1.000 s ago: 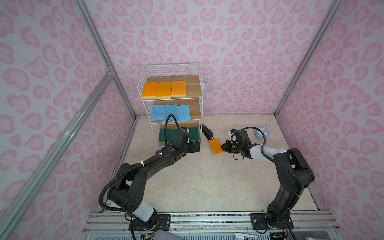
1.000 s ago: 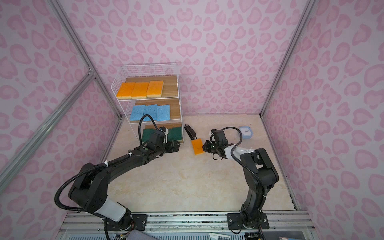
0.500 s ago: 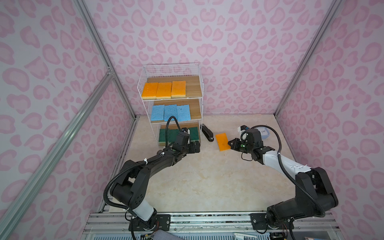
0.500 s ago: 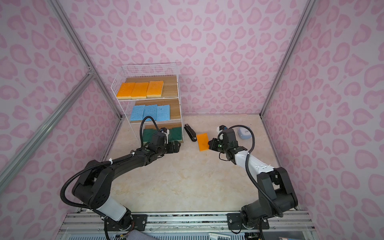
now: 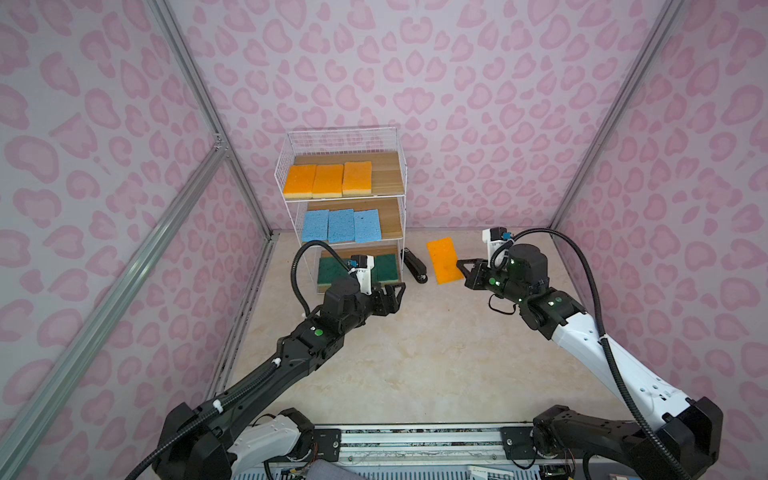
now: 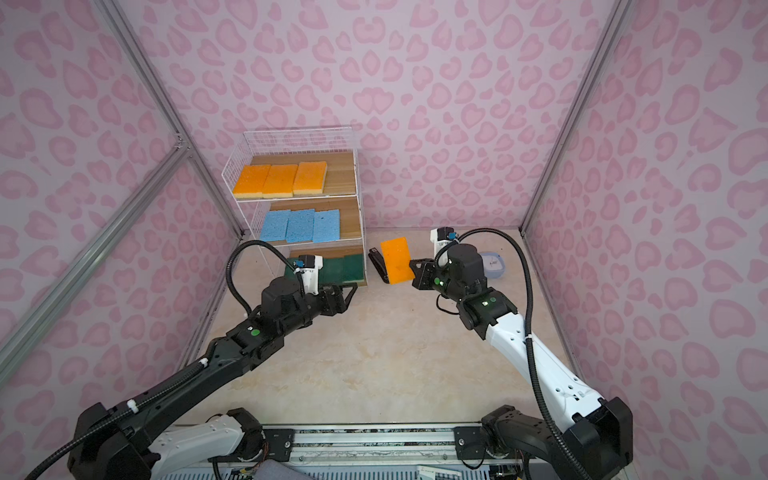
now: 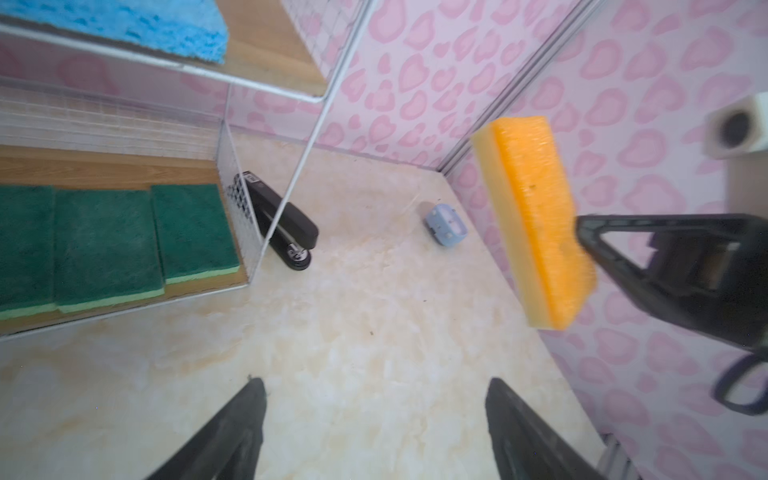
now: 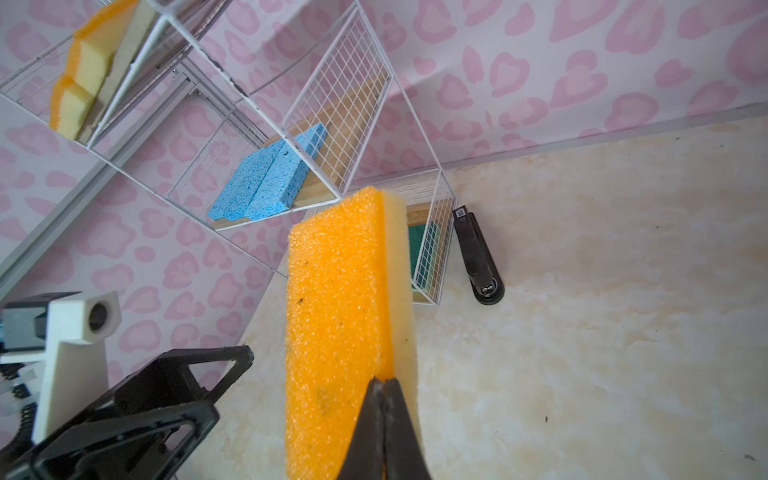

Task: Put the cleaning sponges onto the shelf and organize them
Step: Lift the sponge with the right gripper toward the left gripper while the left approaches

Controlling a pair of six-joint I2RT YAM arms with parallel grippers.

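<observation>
Compared with a second ago, the rectangular orange sponge (image 5: pixel 444 261) of coarse foam with a yellow underside is carried higher above the marbled beige floor (image 5: pixel 415 353), beside the black stapler (image 5: pixel 415 266). It is pinched at one end by the right gripper (image 5: pixel 460 266), whose jaws are closed tight on it. The left gripper (image 5: pixel 397 291) stays just in front of the bottom tier, jaws spread wide, nothing held.

On the shelf (image 5: pixel 340 143) of white wire mesh and wooden boards, three orange-and-yellow sponges (image 5: pixel 327 180) are laid side by side on top. Three porous blue sponges (image 5: pixel 340 225) are laid in the middle and dark green scouring pads (image 7: pixel 104 241) at the bottom. A small pale-blue case (image 6: pixel 492 264) is left on the floor.
</observation>
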